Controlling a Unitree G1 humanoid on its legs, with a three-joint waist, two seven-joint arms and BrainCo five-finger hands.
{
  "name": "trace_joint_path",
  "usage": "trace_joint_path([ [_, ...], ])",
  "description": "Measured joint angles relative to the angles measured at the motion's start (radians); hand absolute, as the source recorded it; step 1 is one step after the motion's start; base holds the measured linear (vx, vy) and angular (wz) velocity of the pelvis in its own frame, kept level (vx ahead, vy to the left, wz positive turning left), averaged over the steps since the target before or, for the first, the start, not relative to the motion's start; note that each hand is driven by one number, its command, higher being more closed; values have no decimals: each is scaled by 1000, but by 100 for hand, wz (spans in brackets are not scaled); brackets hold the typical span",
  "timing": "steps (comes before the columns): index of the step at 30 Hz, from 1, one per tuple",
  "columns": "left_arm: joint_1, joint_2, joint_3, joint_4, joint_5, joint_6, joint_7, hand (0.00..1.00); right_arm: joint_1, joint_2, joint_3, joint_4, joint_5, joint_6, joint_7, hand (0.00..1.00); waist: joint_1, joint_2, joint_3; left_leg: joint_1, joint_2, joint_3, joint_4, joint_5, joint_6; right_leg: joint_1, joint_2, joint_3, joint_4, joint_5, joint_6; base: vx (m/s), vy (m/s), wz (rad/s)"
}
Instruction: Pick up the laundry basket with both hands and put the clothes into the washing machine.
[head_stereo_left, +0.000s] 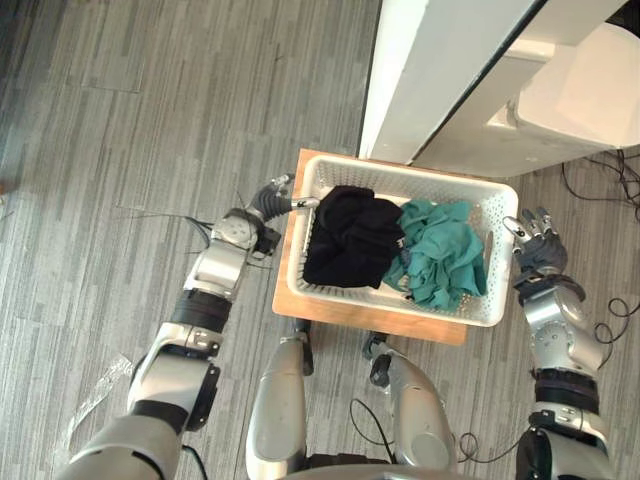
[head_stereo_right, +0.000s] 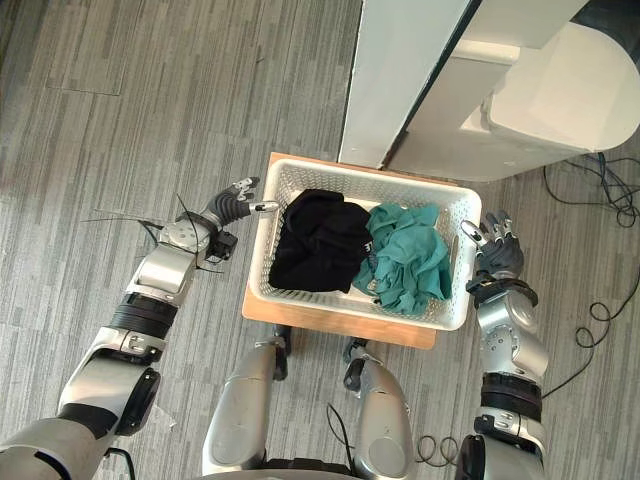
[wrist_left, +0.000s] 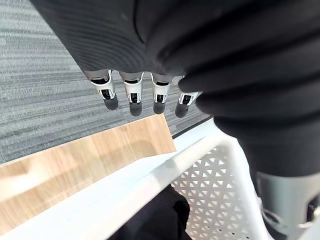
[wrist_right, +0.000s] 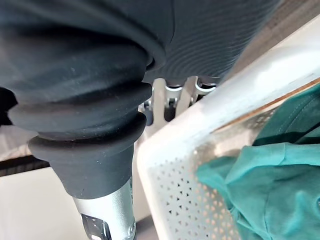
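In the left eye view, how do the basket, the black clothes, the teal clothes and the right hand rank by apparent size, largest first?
1. basket
2. black clothes and teal clothes: about alike, not ranked
3. right hand

One basket (head_stereo_left: 498, 215). One wooden stand (head_stereo_left: 370, 318) under it. Two heaps of cloth inside: one black heap (head_stereo_left: 350, 240) and one teal heap (head_stereo_left: 440, 258), though either may be more than a single garment. One white machine (head_stereo_left: 580, 90). Two hands: left hand (head_stereo_left: 272, 198), right hand (head_stereo_left: 538, 248).
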Motion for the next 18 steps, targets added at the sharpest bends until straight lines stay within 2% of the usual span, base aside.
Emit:
trace_joint_path([
  [9, 25, 52, -99, 0, 109, -7, -130, 0, 50, -52, 78, 52, -61, 77, 110, 0, -2, 0, 0, -6, 12, 0, 6, -3, -3, 4, 6, -11, 1, -3, -5, -24, -10, 0],
  [13, 74, 69, -148, 5, 183, -18, -157, 0, 86, -52, 70, 84, -63, 81, 125, 0, 0, 0, 0, -5, 16, 3, 9, -1, 1, 11, 8, -18, -1, -3, -5, 2, -3, 3],
  [18, 72, 62, -175, 88, 253, -51, -149, 0, 66, -52, -56, 173, -59, 55, 100, 0, 0, -1, -1, -7, 25, 19, 14, -3, 6, 15, 12, -17, -8, -3, -6, -2, -1, 0],
])
